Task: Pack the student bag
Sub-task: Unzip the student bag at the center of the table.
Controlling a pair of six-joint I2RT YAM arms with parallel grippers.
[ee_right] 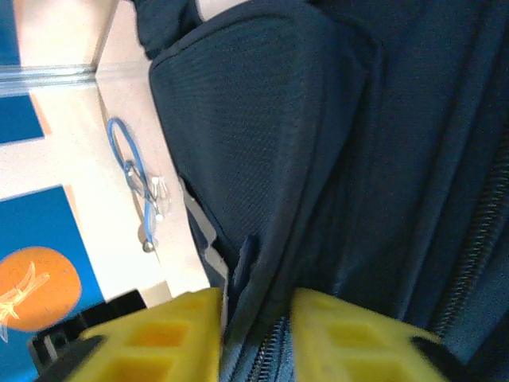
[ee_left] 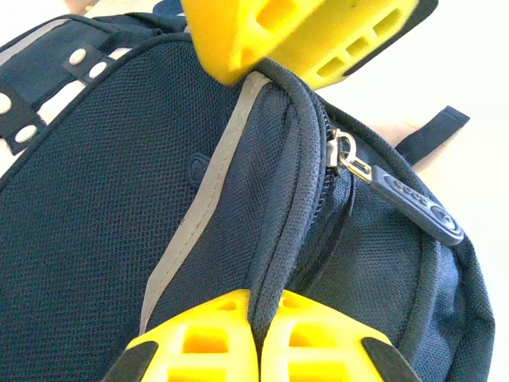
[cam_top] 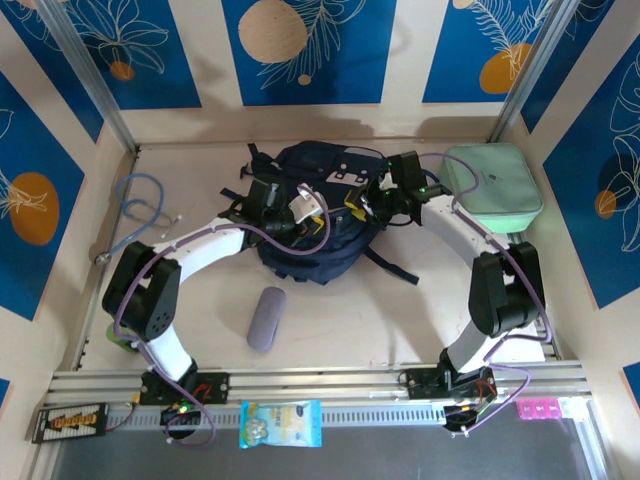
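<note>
From above, we see the rounded navy student bag (cam_top: 300,250) at the table's (cam_top: 400,320) far middle. Left wrist: the left gripper (ee_left: 256,310) pinches its woven, piped seam. Right wrist: a fabric fold lies between the right gripper's (ee_right: 256,310) yellow fingers (ee_right: 159,334); we cannot tell whether it is clamped.

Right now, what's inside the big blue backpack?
On the student bag I see navy fabric, a zipper pull, and the left end effector pinching a seam. The inside is covered.

Yellow jaws astride student bag (ee_right: 318,159) fabric fold
</note>
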